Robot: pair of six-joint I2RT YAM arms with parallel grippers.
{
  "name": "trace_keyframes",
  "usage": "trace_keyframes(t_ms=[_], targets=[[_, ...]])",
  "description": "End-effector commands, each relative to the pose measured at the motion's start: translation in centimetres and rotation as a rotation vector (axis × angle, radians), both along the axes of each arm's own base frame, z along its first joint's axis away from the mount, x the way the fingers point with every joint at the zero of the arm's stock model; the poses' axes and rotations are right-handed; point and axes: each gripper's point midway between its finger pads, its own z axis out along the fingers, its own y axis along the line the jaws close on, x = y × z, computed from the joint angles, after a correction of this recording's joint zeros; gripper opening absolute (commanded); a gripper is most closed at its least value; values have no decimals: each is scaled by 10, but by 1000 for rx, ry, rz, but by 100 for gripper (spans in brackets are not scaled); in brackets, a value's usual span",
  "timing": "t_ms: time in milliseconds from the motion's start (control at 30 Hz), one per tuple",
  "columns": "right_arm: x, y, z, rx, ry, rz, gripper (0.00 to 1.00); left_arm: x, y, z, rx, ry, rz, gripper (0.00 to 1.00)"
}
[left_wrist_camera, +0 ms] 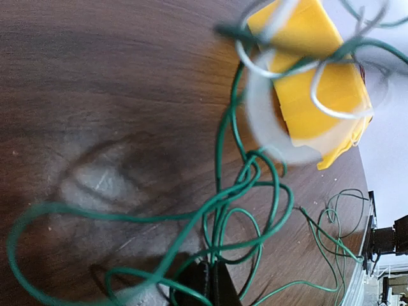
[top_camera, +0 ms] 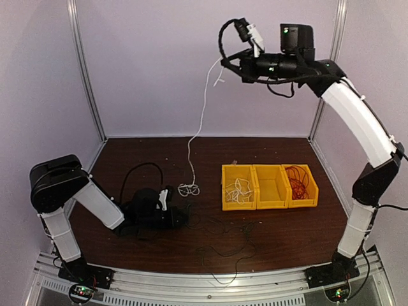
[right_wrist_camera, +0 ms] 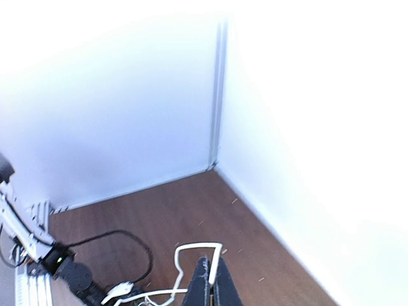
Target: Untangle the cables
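Observation:
A thin white cable hangs from my raised right gripper down to a small white knot on the table. In the right wrist view that gripper is shut on the white cable, which loops just past the fingertips. My left gripper lies low on the table. In its wrist view it is shut on a strand of the tangled green cable. Dark thin loops of this cable spread over the table toward the front.
Three joined yellow bins stand right of centre; the left one holds white cables, the right one red cables. The left wrist view shows a yellow bin close ahead. A thick black arm cable arcs behind the left arm.

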Motion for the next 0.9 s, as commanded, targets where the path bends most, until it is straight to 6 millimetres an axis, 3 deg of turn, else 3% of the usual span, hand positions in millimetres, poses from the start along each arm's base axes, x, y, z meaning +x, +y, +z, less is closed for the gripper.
trace_keyframes(t_ms=[0,333,467,533,700,867], targets=[[-16,-67,113,162,-269,-158,0,0,10,1,22,-18,21,0],[-27,-140,197,271,-482,-336,0,-1,25,-12,88,19,70,0],[-34,-175,233,310,-612,-477,0,-4,41,-23,151,79,142,0],[-36,-190,243,313,-651,-542,0,1,65,-28,217,93,258,0],[-35,-226,257,325,-696,-698,0,5,138,-8,326,75,578,0],[-38,-244,260,307,-717,-777,0,7,185,10,399,64,734,0]])
